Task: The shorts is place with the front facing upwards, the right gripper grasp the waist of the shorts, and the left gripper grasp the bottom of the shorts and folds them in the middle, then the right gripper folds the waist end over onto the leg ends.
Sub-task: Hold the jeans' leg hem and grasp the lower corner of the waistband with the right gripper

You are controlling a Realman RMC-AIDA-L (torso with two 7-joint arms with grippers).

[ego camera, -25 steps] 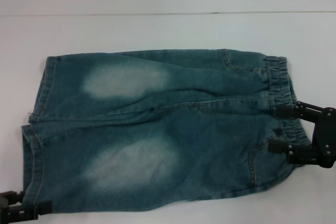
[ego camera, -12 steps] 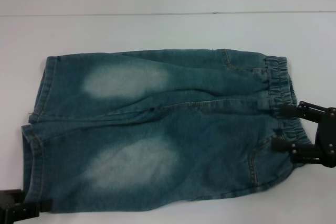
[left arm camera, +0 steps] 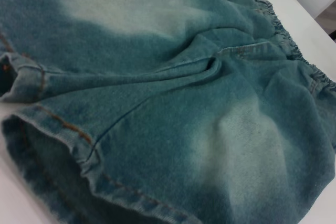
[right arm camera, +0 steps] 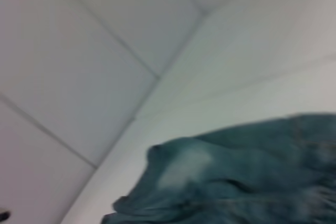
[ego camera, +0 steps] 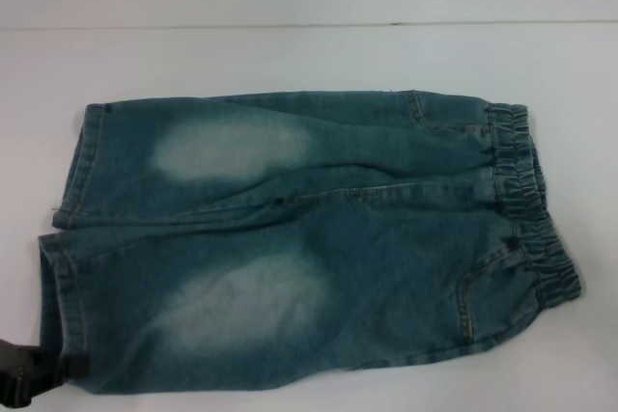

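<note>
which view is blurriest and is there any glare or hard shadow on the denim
Right wrist view is blurriest: the blue-green denim shorts smear soft against the white walls. Left wrist view shows stitching crisply near the hem, softening toward the waistband. Head view is evenly lit, mildly soft, with no glare or hard shadow.

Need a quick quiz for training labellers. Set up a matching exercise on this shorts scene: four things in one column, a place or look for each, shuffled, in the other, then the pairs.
1. waist
2. leg ends
3. left gripper
4. faded thigh patches

a. pale areas on the denim
b. robot's left end of the shorts
c. near-left corner, by the hem
d. ruffled band at the robot's right end

1-d, 2-b, 3-c, 4-a
</note>
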